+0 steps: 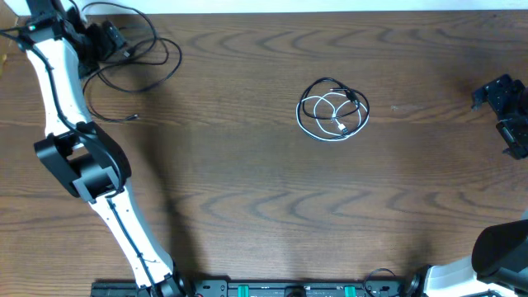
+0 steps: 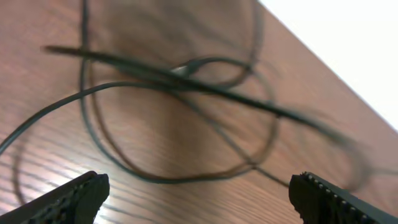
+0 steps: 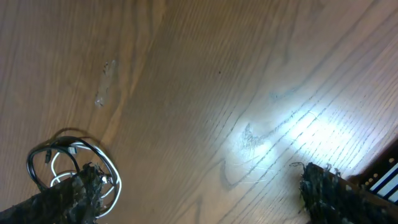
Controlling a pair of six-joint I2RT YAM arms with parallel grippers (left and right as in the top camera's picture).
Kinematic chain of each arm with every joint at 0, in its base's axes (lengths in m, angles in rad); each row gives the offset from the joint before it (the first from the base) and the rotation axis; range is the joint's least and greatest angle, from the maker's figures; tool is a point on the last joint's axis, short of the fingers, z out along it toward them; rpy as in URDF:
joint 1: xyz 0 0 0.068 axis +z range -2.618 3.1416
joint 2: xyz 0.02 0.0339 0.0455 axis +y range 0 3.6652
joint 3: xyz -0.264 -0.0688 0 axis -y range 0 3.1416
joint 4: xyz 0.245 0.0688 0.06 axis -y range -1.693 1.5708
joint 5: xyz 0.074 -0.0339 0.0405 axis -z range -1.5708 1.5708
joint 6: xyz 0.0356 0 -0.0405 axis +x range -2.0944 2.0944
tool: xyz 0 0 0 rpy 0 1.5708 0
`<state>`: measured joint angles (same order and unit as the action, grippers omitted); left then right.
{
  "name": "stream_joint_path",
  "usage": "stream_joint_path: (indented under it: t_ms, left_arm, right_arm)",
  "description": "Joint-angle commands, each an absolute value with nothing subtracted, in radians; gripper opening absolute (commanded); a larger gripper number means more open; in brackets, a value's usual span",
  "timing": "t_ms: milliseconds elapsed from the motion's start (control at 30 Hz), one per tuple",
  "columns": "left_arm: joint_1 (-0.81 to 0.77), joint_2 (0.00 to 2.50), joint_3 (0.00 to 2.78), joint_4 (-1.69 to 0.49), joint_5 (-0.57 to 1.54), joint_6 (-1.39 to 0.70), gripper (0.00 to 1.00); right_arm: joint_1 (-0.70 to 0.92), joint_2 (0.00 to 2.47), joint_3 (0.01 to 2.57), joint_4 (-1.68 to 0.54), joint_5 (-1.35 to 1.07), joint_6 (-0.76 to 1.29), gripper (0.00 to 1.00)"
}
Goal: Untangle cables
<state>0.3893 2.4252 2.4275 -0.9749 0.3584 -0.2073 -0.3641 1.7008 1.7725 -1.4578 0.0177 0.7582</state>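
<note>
I have three cables on the table (image 1: 247,190), in two groups well apart. A long black cable (image 1: 175,56) lies alone at the far left corner, thin and matte, spread in several loose, wide loops that cross over one another. One free end trails toward the near side and stops in a small plug (image 1: 135,118). In the left wrist view the same strands run in big arcs over the wood, one straight stretch lying across the loops, partly blurred.

The other two cables sit near the middle of the table as one small round coil (image 1: 342,124). A white cable (image 1: 318,134) forms the brighter rings, and a second black one (image 1: 330,81) is wound in with it along the far and right side. Small plug ends lie inside the ring, and I cannot tell from here how the two are crossed. The right wrist view catches this coil low on the left, next to one finger's tip, but the overhead shows it well away from that arm.

The left gripper (image 1: 106,37) is over the far left loops. Its fingers (image 2: 81,193) stand wide apart with nothing between them, the cable lying on the wood beyond the tips. The right gripper (image 1: 499,115) is at the right edge, fingers (image 3: 329,190) also spread wide over bare wood, holding nothing.

A black rail (image 1: 272,290) with green tabs runs along the near edge, and any print on it is too small for me to read
</note>
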Motion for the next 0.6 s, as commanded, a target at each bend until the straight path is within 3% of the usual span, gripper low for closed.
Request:
stream_joint_path:
  t_ms: [0,300,433,567]
  left_arm:
    - [0.391,2.305,2.454,-0.966,0.551,-0.192,0.98]
    - [0.357,2.212,2.453,-1.045,1.015,-0.204,0.98]
    - [0.278,2.217,2.453,-1.246,0.974,-0.171,0.98]
    - [0.145,2.218,2.453,-1.415,0.867,0.025,0.98]
  right_arm:
    - [-0.363,1.700,1.772,-1.459,0.023,0.770,0.99]
    - [-0.363,1.700,1.772,-1.459,0.023,0.770,0.99]
    - [-0.363,1.700,1.772,-1.459,0.023,0.770,0.99]
    - [-0.363,1.700,1.772,-1.458,0.023,0.770,0.99]
